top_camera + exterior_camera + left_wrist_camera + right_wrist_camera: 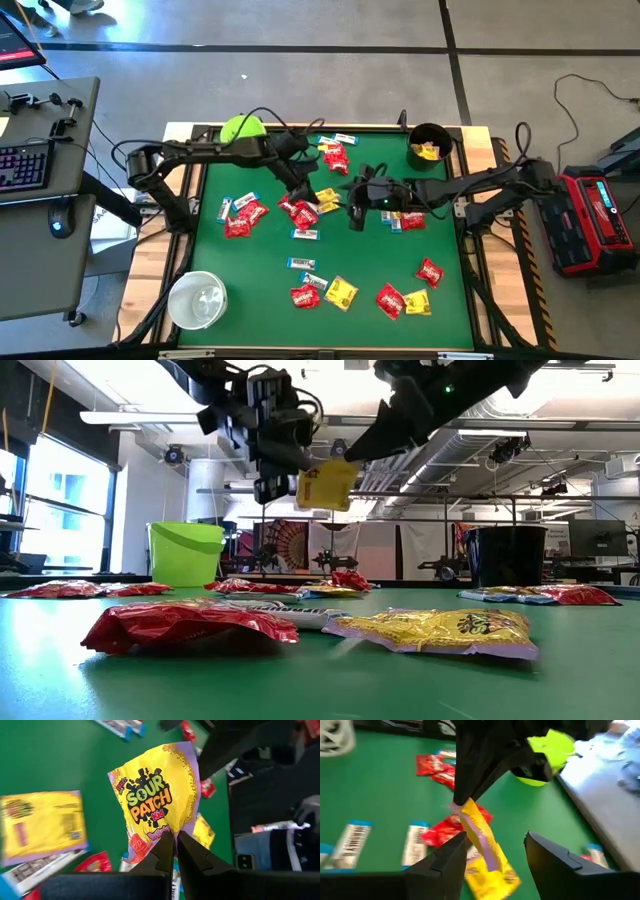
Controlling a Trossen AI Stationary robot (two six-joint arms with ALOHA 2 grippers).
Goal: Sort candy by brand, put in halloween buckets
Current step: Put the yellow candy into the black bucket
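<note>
Green felt-covered worktop [380,260] framed in pale wood, strewn with small wrapped candy. Left gripper [175,840] raised above the middle of the worktop, pinched narrow on the lower edge of a yellow Sour Patch Kids packet [155,795] with a purple border; same packet hanging clear of the green surface in the low view [326,484]. Right gripper [492,850] just beside that held packet, spread wide, one finger on either side of it, no contact discernible.

Lime green round plastic bucket [242,128] at the far edge of the worktop, behind the left arm. Black round bucket [429,142] at the far right corner, yellow packets visible inside. White translucent bucket [197,299] at the near left corner.

Red packets [242,219] and slim white-and-blue bars [302,264] scattered around the held packet; further yellow packets [341,293] and red ones nearer the front edge. In the low view, a crumpled red packet [185,628] and a flat yellow one [440,631] lying close to the camera.

Around the worktop: grey concrete floor, a desk with a keyboard [22,165] to the left, a red-and-black case [590,215] to the right. Beyond it, an open workshop room with exposed ceiling ducts and tall windows.
</note>
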